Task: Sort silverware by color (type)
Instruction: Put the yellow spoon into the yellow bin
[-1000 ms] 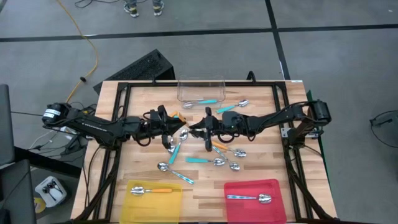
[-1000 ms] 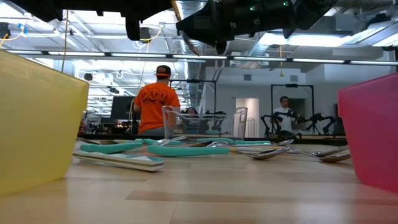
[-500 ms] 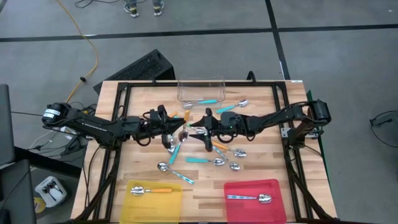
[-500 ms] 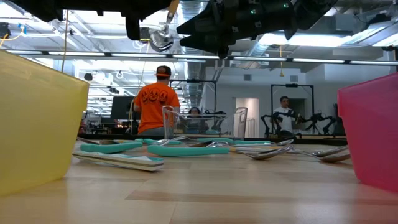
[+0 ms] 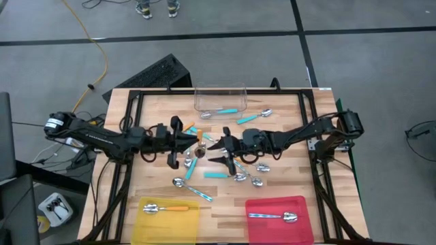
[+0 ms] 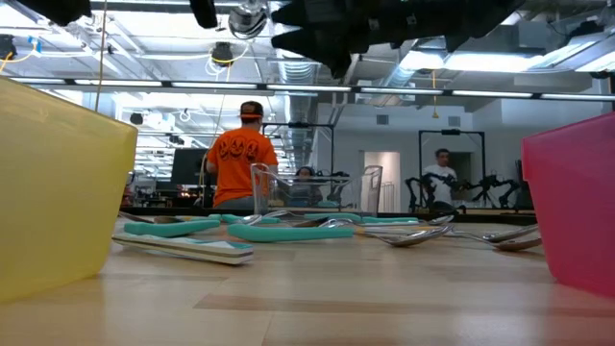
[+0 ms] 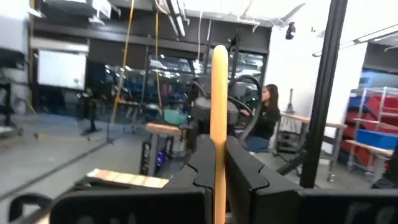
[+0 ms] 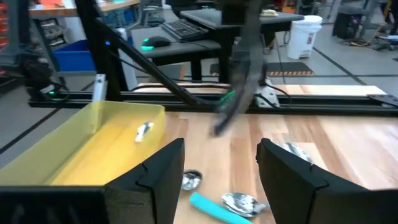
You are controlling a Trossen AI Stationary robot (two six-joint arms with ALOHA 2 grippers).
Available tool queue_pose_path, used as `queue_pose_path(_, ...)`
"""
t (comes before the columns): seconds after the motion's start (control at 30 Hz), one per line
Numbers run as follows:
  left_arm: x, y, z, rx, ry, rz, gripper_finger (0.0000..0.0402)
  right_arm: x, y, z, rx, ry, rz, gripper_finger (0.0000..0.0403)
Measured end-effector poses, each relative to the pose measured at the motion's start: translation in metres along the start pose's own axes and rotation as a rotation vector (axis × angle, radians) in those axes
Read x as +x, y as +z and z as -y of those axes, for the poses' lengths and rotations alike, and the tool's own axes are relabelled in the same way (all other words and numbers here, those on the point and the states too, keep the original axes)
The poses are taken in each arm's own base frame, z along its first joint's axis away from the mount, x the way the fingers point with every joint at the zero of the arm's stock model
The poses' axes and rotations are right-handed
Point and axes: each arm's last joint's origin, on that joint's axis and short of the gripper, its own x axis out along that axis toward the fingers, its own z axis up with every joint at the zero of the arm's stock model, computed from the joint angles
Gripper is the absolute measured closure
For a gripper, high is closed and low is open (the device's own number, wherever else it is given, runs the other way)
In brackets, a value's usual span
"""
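My left gripper (image 5: 182,144) hovers over the table's middle left, shut on an orange-handled spoon (image 7: 217,112). The spoon's shiny bowl (image 6: 248,14) shows high above the table in the low view. My right gripper (image 5: 219,150) faces it from the right, raised and open (image 8: 221,155), with nothing between its fingers. Several teal-handled spoons (image 5: 218,175) and silver spoons (image 5: 253,180) lie flat on the wood below and beside the grippers. My left gripper pinches the spoon's orange handle (image 7: 217,168) between its two fingers. The handle runs out past the fingertips and ends in a rounded tip (image 7: 218,53). The spoon is lifted clear of the table. The gripper's body hides the bowl end in the wrist view.
A yellow tray (image 5: 144,228) at the near left holds an orange-handled spoon. The red tray (image 5: 300,228) at the near right holds a silver one. A clear tub (image 5: 219,95) at the far edge holds a teal spoon. A black frame (image 5: 129,122) borders the table. People stand in the room beyond.
My right gripper has opened and swung slightly toward the near edge. My left gripper has drawn back toward the left edge and risen, tipping upward, with the orange-handled spoon. The spoon's bowl now hangs higher over the table than before.
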Motion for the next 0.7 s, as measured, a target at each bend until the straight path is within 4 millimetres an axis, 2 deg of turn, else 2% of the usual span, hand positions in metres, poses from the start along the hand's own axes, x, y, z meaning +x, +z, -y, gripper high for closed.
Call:
queue_pose_path(0.13, -0.004, 0.001, 0.011, 0.036, -0.034, 0.000, 0.0401, 0.000, 0.001, -0.008, -0.007, 0.022, 0.010, 0.0182)
queue_pose_path(0.4, -0.007, 0.004, 0.029, 0.087, -0.099, 0.070, 0.0401, -0.001, 0.014, -0.013, -0.025, 0.039, 0.143, 0.0182)
queue_pose_path(0.57, -0.008, 0.005, 0.033, 0.140, -0.091, 0.081, 0.0401, -0.001, 0.019, -0.013, 0.015, 0.045, 0.206, 0.0182)
queue_pose_path(0.7, -0.006, 0.005, 0.034, 0.165, -0.084, 0.126, 0.0401, 0.004, 0.016, -0.013, 0.019, 0.049, 0.257, 0.0182)
